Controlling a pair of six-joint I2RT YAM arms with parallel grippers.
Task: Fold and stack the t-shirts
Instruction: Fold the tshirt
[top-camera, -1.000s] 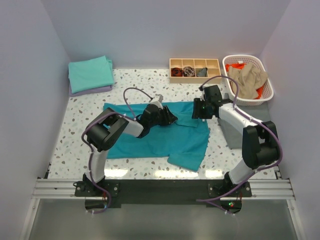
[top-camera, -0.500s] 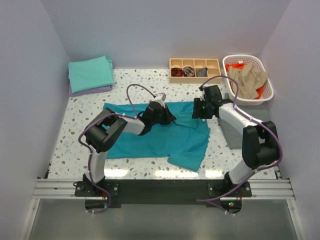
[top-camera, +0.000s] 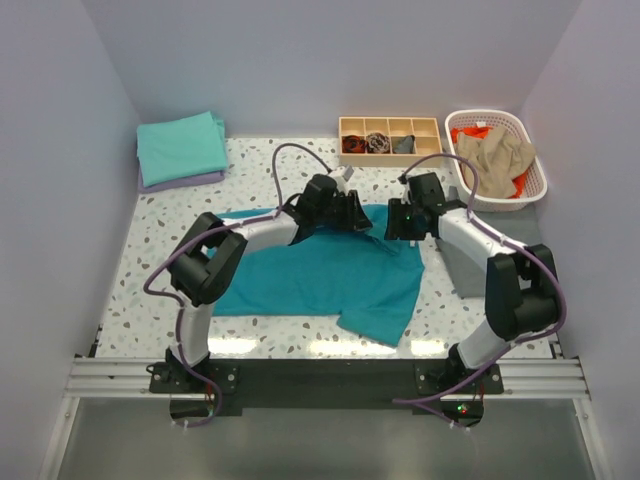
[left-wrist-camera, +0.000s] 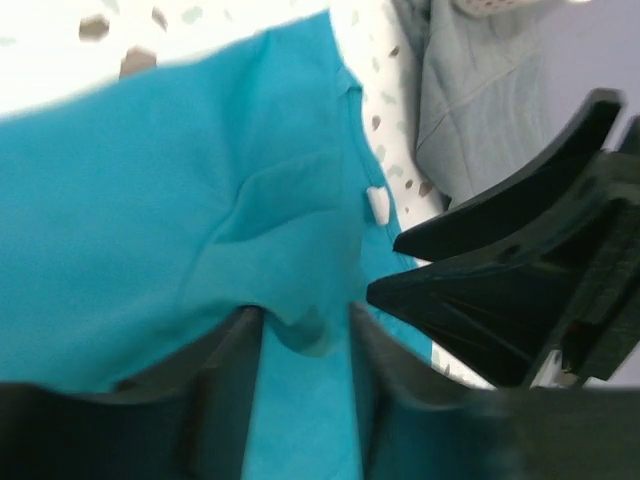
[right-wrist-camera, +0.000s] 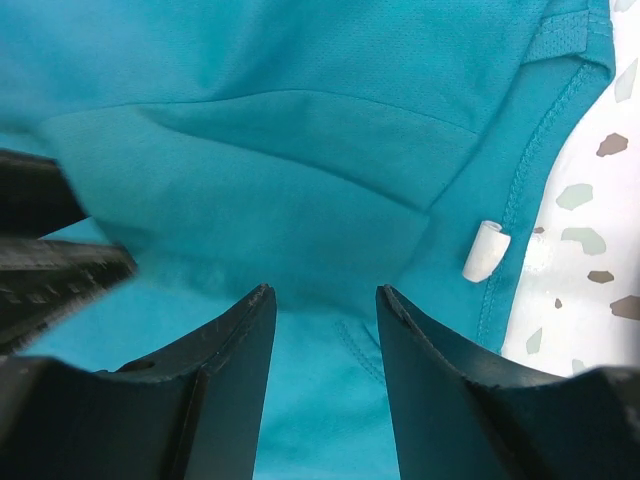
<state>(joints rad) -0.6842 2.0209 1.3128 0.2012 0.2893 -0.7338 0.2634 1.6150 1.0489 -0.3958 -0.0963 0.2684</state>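
A deep teal t-shirt (top-camera: 320, 275) lies spread on the table, its collar end toward the right. My left gripper (top-camera: 362, 217) is low over the shirt's upper right part, open, with a small pucker of teal fabric (left-wrist-camera: 305, 330) between its fingertips. My right gripper (top-camera: 396, 222) faces it from the right, open over the collar area (right-wrist-camera: 330, 190), next to a small white tag (right-wrist-camera: 486, 250). The right gripper's black fingers (left-wrist-camera: 520, 270) fill the right of the left wrist view. A folded aqua-green shirt (top-camera: 180, 146) rests on a lavender one at the back left.
A white lattice basket (top-camera: 528, 185) at the back right holds tan (top-camera: 496, 155) and orange shirts. A wooden compartment tray (top-camera: 390, 138) stands at the back. A grey cloth (top-camera: 458, 262) lies on the table right of the teal shirt.
My left gripper has moved back and to the right, close to the right gripper. The bunched fold at the shirt's upper right is now pulled up into a ridge. The right gripper has barely moved.
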